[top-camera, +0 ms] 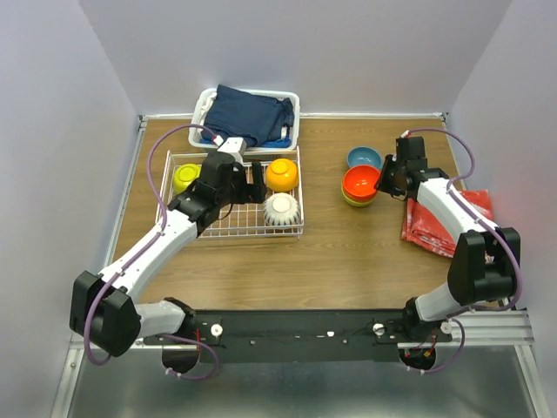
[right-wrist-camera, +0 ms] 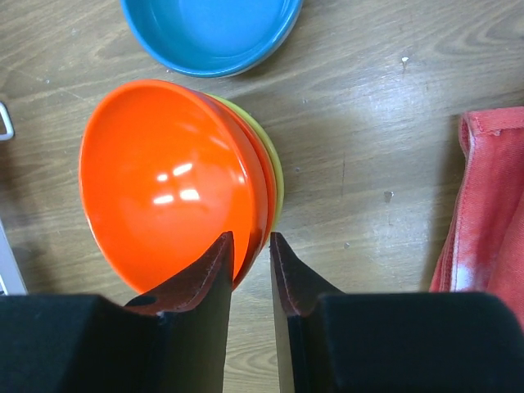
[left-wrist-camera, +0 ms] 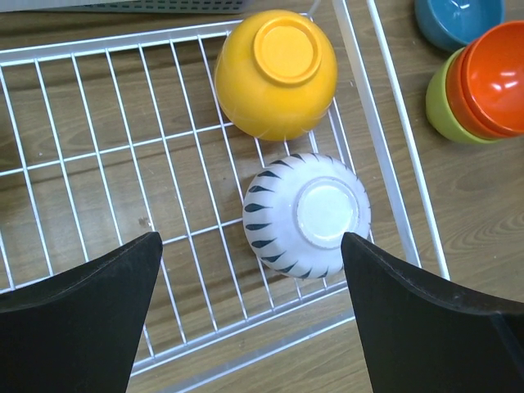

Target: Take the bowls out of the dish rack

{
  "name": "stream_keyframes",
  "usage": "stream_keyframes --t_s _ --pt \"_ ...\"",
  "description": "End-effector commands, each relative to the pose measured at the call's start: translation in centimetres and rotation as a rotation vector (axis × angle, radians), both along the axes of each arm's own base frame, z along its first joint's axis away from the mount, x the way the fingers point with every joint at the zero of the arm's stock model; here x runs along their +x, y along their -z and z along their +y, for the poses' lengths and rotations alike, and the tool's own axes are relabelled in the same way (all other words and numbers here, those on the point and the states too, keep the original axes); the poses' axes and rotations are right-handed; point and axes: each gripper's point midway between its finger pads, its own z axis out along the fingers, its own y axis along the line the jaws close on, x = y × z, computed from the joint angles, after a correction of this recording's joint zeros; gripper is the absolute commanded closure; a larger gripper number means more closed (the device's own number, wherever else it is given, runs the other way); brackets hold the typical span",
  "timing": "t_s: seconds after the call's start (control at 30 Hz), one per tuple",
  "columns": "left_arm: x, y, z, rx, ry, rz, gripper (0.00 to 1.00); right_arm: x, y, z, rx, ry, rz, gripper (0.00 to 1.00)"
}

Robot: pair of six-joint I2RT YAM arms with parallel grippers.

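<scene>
Glossy bowls (right-wrist-camera: 164,188), wire dish rack (left-wrist-camera: 415,164)

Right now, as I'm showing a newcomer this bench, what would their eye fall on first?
The red-orange bowls nested in a lime-green bowl on the table, right of the dish rack. Next, the orange-yellow bowl and white patterned bowl, upside down in the rack beside the open left gripper.
</scene>
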Motion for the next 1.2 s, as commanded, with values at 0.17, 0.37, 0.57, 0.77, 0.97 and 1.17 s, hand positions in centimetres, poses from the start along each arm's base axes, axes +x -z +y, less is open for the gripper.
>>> stream_keyframes --t_s 0.17,0.37,0.57,0.77,0.97,1.17 --pt "2.4 -0.8 -0.8 -0.114 -0.015 0.043 0.01 -0.3 -1.4 0.5 0.037 -0.009 -0.008 0.55" --pt "4.7 -0.2 0.4 -0.144 -0.083 0.082 0.01 -1.2 -6.4 2.4 0.137 -0.076 -0.118 0.41" --pt "7.1 0.5 7.9 0.212 -0.290 0.028 0.01 -3.0 -8.6 4.1 0.219 -0.161 -0.189 0.24" --pt "7.9 0.1 12.7 0.577 -0.324 0.033 0.01 -4.3 -8.3 4.3 0.223 -0.197 -0.204 0.13" --pt "8.8 1.1 16.1 0.817 -0.436 0.097 0.01 -4.6 -8.3 4.3 0.207 -0.224 -0.212 0.07" --pt "10.0 2.7 16.9 0.934 -0.451 0.146 0.01 -4.7 -7.8 4.4 0.197 -0.255 -0.201 0.06"
